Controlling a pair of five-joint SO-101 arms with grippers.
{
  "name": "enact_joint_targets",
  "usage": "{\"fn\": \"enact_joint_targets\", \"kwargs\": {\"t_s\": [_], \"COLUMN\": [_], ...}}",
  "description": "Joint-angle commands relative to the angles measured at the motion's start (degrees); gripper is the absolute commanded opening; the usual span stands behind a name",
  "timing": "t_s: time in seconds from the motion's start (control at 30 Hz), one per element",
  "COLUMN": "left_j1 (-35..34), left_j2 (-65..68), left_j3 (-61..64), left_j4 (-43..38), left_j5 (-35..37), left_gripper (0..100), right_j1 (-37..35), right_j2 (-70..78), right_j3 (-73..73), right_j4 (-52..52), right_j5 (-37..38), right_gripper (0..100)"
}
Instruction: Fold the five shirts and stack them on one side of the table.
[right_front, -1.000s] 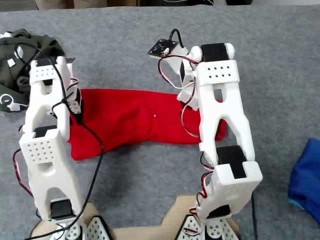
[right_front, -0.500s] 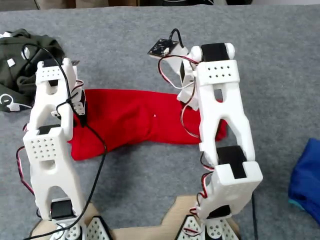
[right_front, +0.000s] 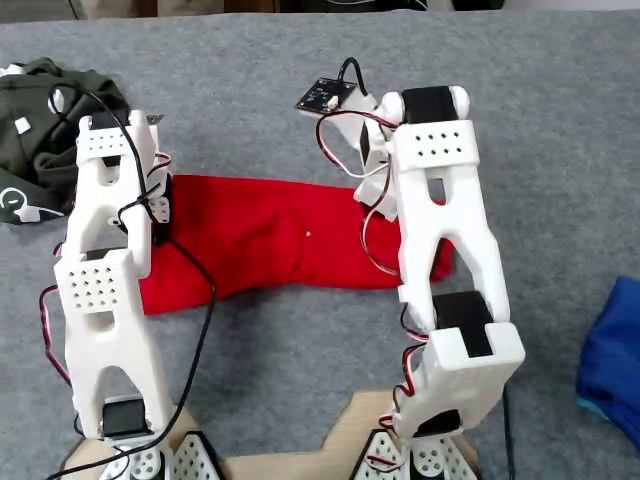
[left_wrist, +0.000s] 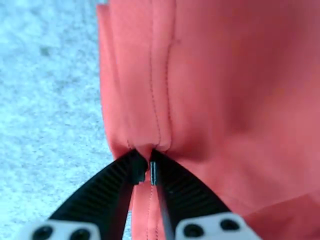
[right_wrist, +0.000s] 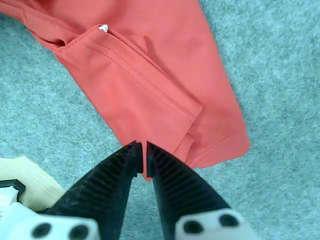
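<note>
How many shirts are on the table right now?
3. A red shirt lies mid-table, a dark green one is bunched at the far left, a blue one at the right edge. The dark one may hide more.

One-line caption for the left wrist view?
Left gripper shut on a stitched fold of the red shirt, which lies on the grey table cover.

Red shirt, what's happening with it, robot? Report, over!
Left hand shut on red shirt, one end. Right hand shut, empty, above the other end. Shirt spread along the table. Green shirt, blue shirt off aside.
</note>
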Motion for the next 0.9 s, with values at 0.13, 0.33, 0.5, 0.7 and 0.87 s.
{"fn": "enact_joint_targets", "kwargs": {"t_s": [0.13, 0.33, 0.5, 0.7, 0.87], "left_j1": [-0.1, -0.2, 0.3, 0.2, -0.5], "left_j2": [-0.6, -0.6, -0.6, -0.6, -0.6], "left_j3": [-5.9, -10.3, -10.7, -11.8, -12.0], "left_j4": [2.9, 3.2, 3.2, 3.2, 3.2], "left_j5": [0.2, 0.3, 0.3, 0.3, 0.2], "left_gripper": [2, 2, 2, 2, 2], "right_j1": [-0.7, -0.6, -0.6, -0.5, -0.5], "right_j2": [-3.1, -3.1, -3.1, -3.0, -2.3], "right_j3": [0.0, 0.0, 0.0, 0.0, 0.0], "right_j4": [0.7, 0.6, 0.6, 0.6, 0.6], "right_j5": [-0.6, -0.6, -0.5, -0.4, -0.4], "right_gripper": [3.3, 3.3, 3.3, 3.3, 3.3]}}
